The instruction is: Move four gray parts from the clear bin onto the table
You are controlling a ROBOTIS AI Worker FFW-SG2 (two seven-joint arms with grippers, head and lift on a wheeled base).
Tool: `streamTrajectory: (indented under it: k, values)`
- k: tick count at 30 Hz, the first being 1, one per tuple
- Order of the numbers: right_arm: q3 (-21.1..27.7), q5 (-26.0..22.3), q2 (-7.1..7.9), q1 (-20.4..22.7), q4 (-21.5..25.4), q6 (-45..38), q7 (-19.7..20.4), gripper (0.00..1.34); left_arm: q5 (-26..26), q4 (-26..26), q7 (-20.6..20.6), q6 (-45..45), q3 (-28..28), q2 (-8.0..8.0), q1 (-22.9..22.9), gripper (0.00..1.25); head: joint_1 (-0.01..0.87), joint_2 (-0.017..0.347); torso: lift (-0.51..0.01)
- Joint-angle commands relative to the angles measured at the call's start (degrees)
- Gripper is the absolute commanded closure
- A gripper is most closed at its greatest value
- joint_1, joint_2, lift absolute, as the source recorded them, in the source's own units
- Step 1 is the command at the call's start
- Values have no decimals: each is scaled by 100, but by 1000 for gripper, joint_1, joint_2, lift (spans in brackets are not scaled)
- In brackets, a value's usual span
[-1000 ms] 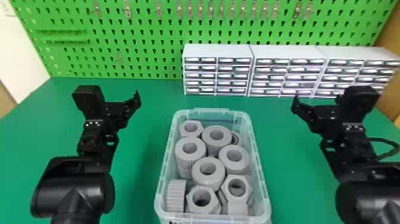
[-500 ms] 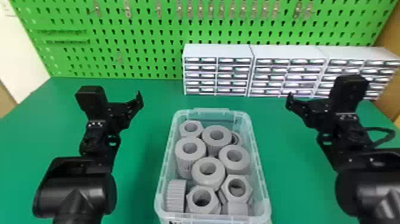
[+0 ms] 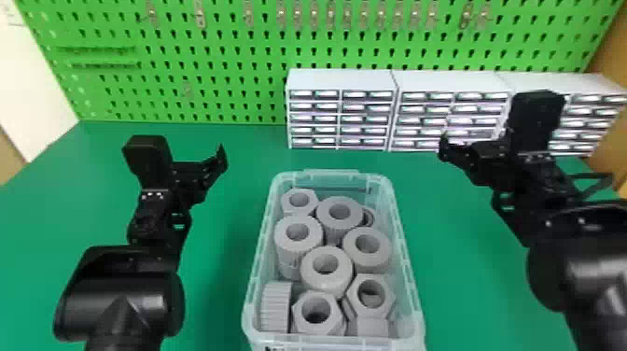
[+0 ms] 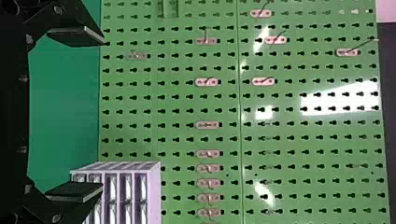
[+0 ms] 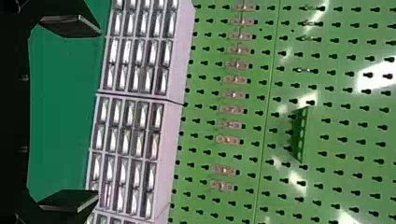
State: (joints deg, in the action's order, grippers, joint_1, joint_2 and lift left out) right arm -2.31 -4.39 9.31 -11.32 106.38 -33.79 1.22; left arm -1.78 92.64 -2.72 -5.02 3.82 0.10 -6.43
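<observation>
The big green table holds the clear bin. The left claw and the right claw are both open and empty, one out on each side near the bin's far end. The gray parts are all in the bin, so they lie inward from each claw, and lower. The far left nut has its hole facing up. The left claw looks nearer to that nut, so I think it needs to go right, then down.
</observation>
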Motion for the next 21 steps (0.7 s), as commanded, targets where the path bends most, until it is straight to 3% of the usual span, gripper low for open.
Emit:
streamTrajectory:
  k: [1,13,21]
  values:
    - [-112,-54,0,-204,85,-532,-69,88,-15,0,0,-8,-4,-25,1,180,693,72,-52]
    - [-419,-449,44,-889,208,-2097,-166,90,-50,0,0,-52,-31,-25,1,180,693,72,-52]
    - [-648,-467,35,-1329,217,-2756,-175,90,-68,-9,0,-70,-57,-25,-8,180,693,72,-52]
